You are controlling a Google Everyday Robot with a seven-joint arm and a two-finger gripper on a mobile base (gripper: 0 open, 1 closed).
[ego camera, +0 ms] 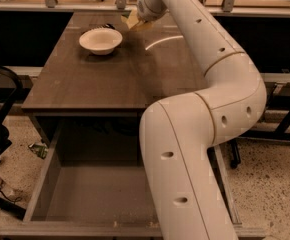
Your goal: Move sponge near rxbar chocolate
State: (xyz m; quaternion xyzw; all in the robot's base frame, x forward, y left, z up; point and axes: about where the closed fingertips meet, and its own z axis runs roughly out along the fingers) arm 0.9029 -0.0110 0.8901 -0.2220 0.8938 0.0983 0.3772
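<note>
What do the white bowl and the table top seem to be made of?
White bowl: probably glazed ceramic or plastic; smooth, faintly shiny. Table top: dark wood or laminate; grain streaks, soft glare. The gripper holds the sponge beyond the bowl.

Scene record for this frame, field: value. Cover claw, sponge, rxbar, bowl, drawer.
claw: far end of the table, right of the bowl, closed on the sponge
sponge: in the claw, pale yellow side showing; whether it touches the table, cannot tell
rxbar chocolate: dark sliver just behind the bowl, mostly hidden
bowl: white, upright, far left of the tabletop
drawer: pulled open under the table's near edge
</note>
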